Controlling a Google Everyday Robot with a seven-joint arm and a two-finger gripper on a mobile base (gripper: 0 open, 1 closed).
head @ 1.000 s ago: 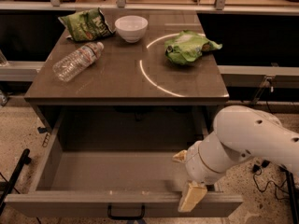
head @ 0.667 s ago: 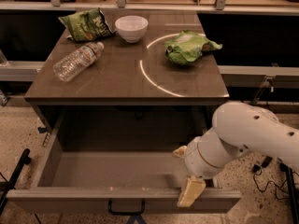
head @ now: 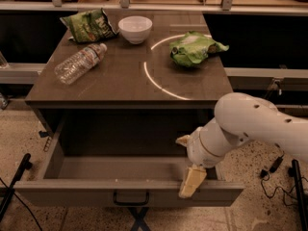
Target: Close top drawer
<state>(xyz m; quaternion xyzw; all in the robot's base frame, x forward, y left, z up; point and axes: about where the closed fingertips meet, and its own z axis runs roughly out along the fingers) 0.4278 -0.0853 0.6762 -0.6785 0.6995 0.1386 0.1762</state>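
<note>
The top drawer (head: 120, 170) stands pulled out below the dark tabletop, its deep interior bare. Its flat front panel (head: 72, 194) carries a small dark bar handle (head: 131, 198) at the centre. My gripper (head: 187, 160) is at the right end of the drawer, on a white arm (head: 250, 124) that comes in from the right. One cream finger (head: 192, 181) lies against the top edge of the front panel. The other finger (head: 183, 140) is further back over the interior. The fingers stand apart and hold nothing.
On the tabletop (head: 125, 83) lie a clear plastic bottle (head: 79, 63), a white bowl (head: 135, 29), a green chip bag (head: 88, 25) at the back left and a green bag (head: 195, 48) at the right. Cables and dark stand legs (head: 14, 186) are on the speckled floor.
The drawer's front panel has moved back toward the cabinet, and my gripper has moved back with it, its lower finger staying on the panel's edge.
</note>
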